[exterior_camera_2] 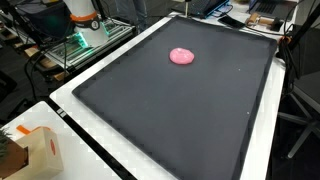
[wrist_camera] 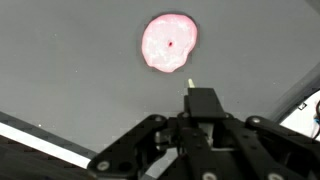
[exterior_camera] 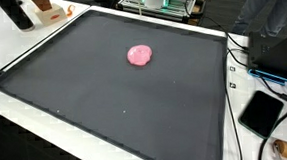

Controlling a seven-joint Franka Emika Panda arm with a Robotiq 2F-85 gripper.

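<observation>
A flat, round pink blob (exterior_camera: 139, 55) with a dark spot in its middle lies on a large black mat (exterior_camera: 74, 89). It shows in both exterior views (exterior_camera_2: 181, 56) and at the top of the wrist view (wrist_camera: 168, 43). My gripper (wrist_camera: 203, 100) shows only in the wrist view, at the bottom, above the mat (wrist_camera: 60, 60) and short of the blob. Its black fingers sit close together but not fully shut. A small pale sliver (wrist_camera: 188, 82) shows at the fingertip; I cannot tell what it is. The gripper most likely holds it.
The mat (exterior_camera_2: 200, 120) covers a white table. A black tablet (exterior_camera: 261, 113) and cables lie past the mat's edge. A cardboard box (exterior_camera_2: 35, 152) stands at one corner. A wire cart with equipment (exterior_camera_2: 85, 45) stands beside the table.
</observation>
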